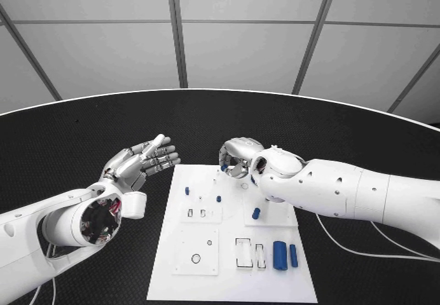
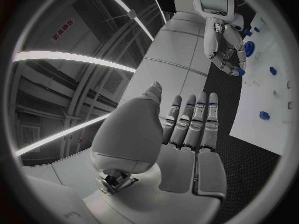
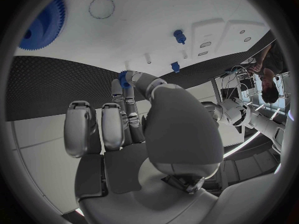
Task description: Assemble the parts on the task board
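Ceiling sign [image 2: 62, 29], red characters, illegible

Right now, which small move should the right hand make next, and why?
Probably lower the right hand toward the task board to seat the small blue part pinched at its fingertips; it sits at the board's far edge. The left hand is open, beside the board.

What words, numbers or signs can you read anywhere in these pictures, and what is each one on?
Red sign high in the room, left wrist view: a few red characters, too blurred to read.
White task board: outlines and holes, no readable writing.
Blue parts: no markings to read.
Nothing else carries readable text.
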{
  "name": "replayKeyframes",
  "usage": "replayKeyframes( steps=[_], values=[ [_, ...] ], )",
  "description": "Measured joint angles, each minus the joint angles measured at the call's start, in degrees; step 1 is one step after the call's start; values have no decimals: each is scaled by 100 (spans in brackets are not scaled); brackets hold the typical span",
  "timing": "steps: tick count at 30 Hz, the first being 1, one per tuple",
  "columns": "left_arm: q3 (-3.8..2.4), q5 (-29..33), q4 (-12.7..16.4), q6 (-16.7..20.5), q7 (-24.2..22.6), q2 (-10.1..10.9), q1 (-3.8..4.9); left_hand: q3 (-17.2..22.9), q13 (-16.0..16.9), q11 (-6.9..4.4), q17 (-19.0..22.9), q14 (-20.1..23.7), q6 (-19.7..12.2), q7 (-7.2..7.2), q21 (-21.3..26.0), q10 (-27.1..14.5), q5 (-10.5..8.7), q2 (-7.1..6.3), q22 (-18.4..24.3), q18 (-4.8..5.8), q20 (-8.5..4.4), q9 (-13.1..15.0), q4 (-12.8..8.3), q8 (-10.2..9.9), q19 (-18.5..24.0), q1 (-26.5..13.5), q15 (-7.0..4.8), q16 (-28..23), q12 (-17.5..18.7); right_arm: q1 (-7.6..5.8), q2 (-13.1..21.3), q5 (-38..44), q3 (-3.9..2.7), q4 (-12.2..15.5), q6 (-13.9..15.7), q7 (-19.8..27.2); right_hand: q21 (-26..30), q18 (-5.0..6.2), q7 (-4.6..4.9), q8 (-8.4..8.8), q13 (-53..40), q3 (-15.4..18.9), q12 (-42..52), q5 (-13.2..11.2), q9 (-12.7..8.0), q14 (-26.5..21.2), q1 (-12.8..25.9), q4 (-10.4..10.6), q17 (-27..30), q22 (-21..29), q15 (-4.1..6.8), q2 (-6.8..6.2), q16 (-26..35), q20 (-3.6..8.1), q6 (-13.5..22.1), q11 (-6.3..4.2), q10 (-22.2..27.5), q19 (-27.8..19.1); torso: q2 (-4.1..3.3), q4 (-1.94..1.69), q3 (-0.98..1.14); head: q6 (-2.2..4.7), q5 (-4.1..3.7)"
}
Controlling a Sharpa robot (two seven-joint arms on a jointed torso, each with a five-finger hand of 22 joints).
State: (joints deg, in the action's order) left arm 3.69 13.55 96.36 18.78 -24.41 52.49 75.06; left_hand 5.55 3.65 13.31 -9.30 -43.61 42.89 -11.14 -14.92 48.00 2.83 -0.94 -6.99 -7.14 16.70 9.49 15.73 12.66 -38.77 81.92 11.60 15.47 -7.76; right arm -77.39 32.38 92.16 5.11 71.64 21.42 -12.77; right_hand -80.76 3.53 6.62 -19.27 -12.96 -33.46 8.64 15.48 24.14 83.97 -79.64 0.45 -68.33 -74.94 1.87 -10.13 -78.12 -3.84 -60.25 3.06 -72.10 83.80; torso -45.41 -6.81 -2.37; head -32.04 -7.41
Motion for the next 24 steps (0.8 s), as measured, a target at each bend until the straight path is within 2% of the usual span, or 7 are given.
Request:
replayKeyframes(
  steps=[12, 20, 24],
  values=[
    [0, -2, 38, -3, 2, -16, 43, 0, -1, 0, 0, 0, 0, 0, 0, 0, 0, 0, 4, 0, 0, -6, 0, 0, 0, 0, 0, 0, 0, -1, -237, 0, 1, -231, -105, -43, 0, 0, -8, 7, -5, 8, 6, -1, 21, -1, 1, -7, 0, 1, -1, -2, 0, 0, 10, 0, 0, 0, -42, -43, -14, 32, -3],
    [0, -4, 45, -9, 5, -18, 55, 0, -1, 0, -1, 0, 1, 0, 0, 0, 0, 0, 4, -1, 0, -5, 0, 0, 0, 0, 0, 0, 0, -1, -294, 0, 1, -302, -200, -63, 0, 0, -8, -10, -5, 9, 10, -9, 27, -1, 1, -6, 0, 1, -1, -3, 0, 0, 10, 0, 0, 0, -51, -46, -11, 25, 28],
    [0, -5, 46, -11, 7, -15, 58, 0, -1, 0, -1, 0, 1, 0, 0, 0, 0, 0, 8, 0, 0, -5, 0, 0, 0, 0, 0, 0, 0, -1, -300, 0, 2, -323, -250, -74, 0, 1, -8, -16, -5, 9, 10, -13, 30, -1, 3, -6, 0, 1, -1, -6, 0, 0, 11, 0, 0, 0, -55, -36, -7, 16, 44]
  ],
)
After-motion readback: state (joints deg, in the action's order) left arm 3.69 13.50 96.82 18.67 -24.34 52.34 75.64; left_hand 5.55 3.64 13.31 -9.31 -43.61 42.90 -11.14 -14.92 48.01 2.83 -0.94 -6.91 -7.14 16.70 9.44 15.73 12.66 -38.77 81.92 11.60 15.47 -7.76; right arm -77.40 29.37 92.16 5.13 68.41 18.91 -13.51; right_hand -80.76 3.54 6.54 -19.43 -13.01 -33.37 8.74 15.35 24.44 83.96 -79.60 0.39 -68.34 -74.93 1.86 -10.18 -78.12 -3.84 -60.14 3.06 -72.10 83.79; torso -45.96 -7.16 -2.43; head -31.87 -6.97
